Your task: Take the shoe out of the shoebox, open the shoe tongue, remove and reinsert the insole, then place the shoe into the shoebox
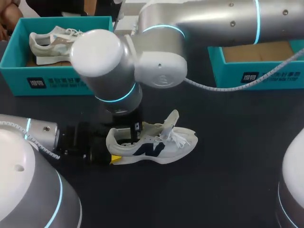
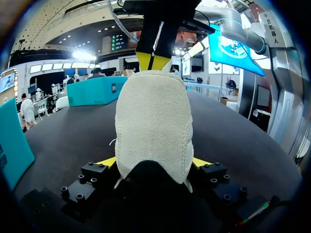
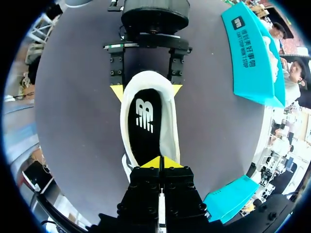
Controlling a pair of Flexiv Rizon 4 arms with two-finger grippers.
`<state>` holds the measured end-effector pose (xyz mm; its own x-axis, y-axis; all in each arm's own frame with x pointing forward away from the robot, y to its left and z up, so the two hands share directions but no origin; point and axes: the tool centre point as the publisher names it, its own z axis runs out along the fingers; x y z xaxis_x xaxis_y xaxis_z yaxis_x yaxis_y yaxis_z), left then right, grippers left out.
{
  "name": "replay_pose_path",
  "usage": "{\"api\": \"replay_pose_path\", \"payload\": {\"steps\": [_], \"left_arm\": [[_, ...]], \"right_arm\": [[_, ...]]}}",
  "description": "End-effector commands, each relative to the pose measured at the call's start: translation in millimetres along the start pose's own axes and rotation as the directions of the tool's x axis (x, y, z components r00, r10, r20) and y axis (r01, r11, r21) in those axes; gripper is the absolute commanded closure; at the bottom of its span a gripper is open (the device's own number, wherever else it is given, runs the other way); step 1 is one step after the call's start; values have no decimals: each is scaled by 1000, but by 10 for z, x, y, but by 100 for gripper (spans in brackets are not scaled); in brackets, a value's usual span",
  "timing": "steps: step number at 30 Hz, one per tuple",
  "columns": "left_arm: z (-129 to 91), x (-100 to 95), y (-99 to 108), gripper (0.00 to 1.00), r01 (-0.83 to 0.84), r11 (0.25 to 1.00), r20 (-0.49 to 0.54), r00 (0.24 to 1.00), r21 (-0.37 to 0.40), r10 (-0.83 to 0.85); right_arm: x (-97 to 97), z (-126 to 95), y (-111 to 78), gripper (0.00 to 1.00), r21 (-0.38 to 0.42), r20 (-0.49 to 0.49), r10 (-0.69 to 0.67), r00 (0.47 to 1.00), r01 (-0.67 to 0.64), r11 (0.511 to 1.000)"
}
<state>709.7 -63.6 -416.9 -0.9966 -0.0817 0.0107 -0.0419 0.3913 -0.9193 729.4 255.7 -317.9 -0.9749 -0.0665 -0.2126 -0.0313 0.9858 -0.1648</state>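
The left gripper point(image 2: 155, 162) fingers clamp the shoe point(image 1: 156, 145) at the heel, one on each side, holding it upright on the table point(image 1: 228, 166). The right gripper point(image 3: 159, 162) tips are pressed together over the insole point(image 3: 145, 121); they possibly nip its edge. The shoe is out and its tongue point(image 1: 171, 121) is raised. The insole cycle appears unfinished. Return to the shoebox point(image 1: 275, 78) remains.

The left arm point(image 1: 40, 133) lay low and level, coming in from the near left, and the left pincer point(image 2: 154, 162) was clamped on both sides of the shoe's point(image 1: 159, 148) heel. The right arm point(image 1: 213, 21) crossed in from the far right past the middle, wrist turned down. The right pincer point(image 3: 160, 163) pointed downward, its yellow tips pressed together.
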Motion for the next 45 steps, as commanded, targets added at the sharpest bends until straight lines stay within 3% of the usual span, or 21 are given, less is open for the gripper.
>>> {"api": "replay_pose_path", "payload": {"steps": [1, 17, 30, 34, 45], "left_arm": [[-8, 1, 33, 100, 1, 1000, -1, 1000, -6, -1], [-8, 1, 33, 100, 1, 1000, -1, 1000, -6, -1], [-8, 1, 33, 100, 1, 1000, -1, 1000, -6, -1], [-8, 1, 33, 100, 1, 1000, -1, 1000, -6, -1], [-8, 1, 33, 100, 1, 1000, -1, 1000, -6, -1]], "right_arm": [[15, 186, 41, 100, -63, -73, -16, 997, 12, 998], [293, 373, 88, 100, -45, -200, -38, 979, 30, 999], [93, 601, 23, 100, -15, -190, -29, 981, 26, 1000], [82, 645, 15, 81, -10, -186, -27, 982, 26, 1000], [8, 844, 100, 75, -13, -171, -48, 984, 46, 999]]}}
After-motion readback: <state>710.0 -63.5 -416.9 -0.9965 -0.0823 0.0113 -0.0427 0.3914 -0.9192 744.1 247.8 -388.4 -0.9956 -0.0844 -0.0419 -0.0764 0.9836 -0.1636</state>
